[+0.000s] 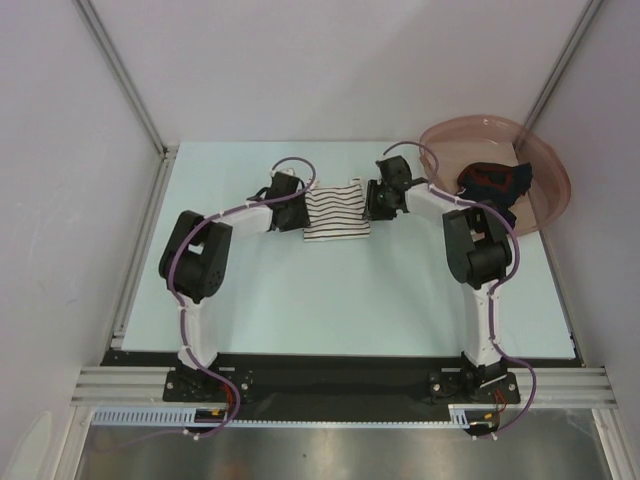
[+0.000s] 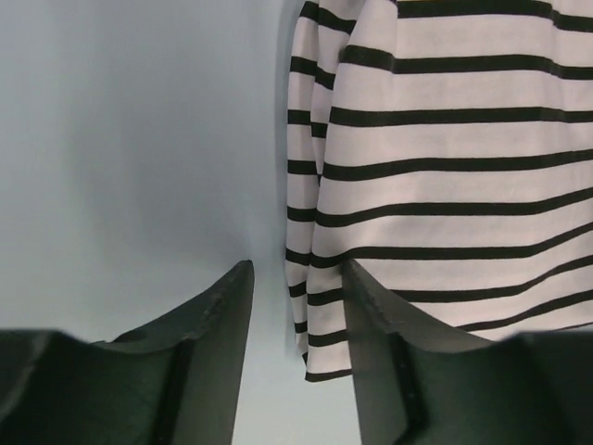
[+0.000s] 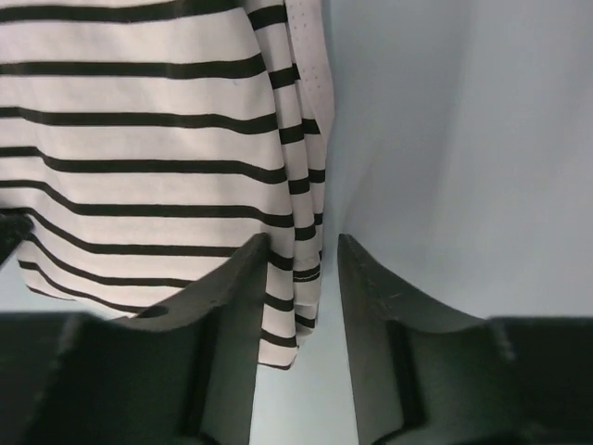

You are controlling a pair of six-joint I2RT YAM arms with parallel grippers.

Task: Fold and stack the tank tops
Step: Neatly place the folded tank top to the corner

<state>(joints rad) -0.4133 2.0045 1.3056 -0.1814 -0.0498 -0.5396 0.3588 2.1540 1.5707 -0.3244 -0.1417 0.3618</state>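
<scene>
Left gripper (image 2: 296,269), right gripper (image 3: 303,241) gape at white black-striped cloth top's (image 2: 445,139) edges; only overhead shows navy-red cloth top (image 1: 492,180) in pink round basin (image 1: 552,190), far-right corner.

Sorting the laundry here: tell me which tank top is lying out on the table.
The white one with black stripes, flat on the table; the dark one with red is bunched in the pink basin.

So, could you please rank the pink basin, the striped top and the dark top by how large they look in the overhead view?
1. Pink basin, clearly largest.
2. Striped top and dark top look about alike; the dark one is bunched up in the basin, so I won't rank them.
</scene>
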